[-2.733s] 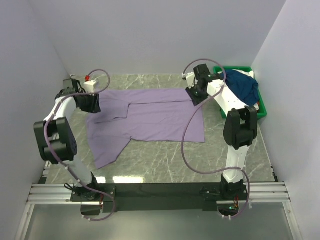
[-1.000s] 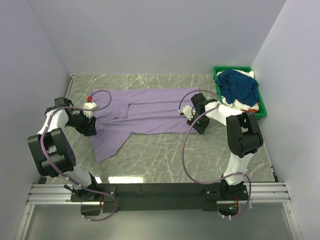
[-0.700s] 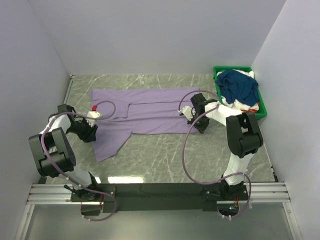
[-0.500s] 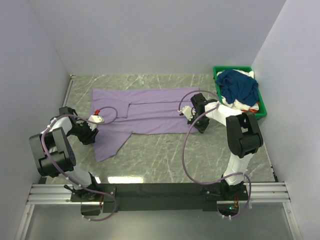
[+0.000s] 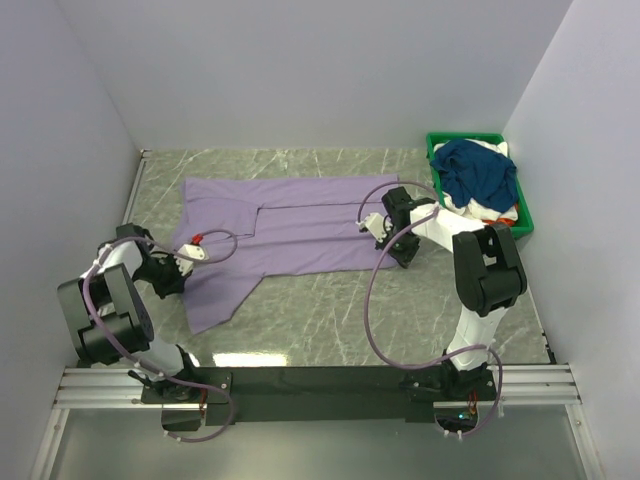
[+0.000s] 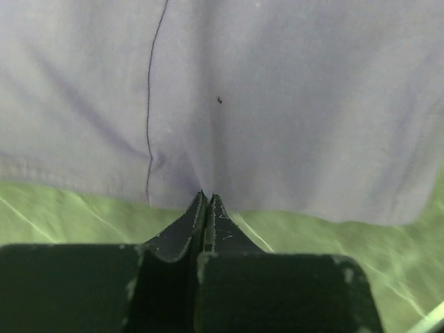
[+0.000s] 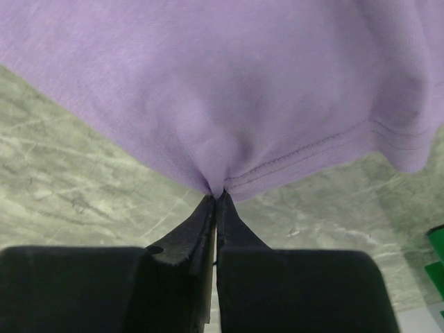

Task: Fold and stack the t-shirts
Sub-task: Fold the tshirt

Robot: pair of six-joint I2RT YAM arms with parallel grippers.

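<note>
Even, bright light; left wrist view a bit washed out.

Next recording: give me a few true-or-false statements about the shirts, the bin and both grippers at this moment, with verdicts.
1. The left gripper has its jaws shut on the lavender shirt's edge. True.
2. The right gripper hovers with its jaws wide open. False: its jaws are pinched shut on the shirt's hem.
3. The navy shirt lies in the green bin. True.
4. The lavender shirt is folded into a compact square. False: it lies spread out on the table.
</note>
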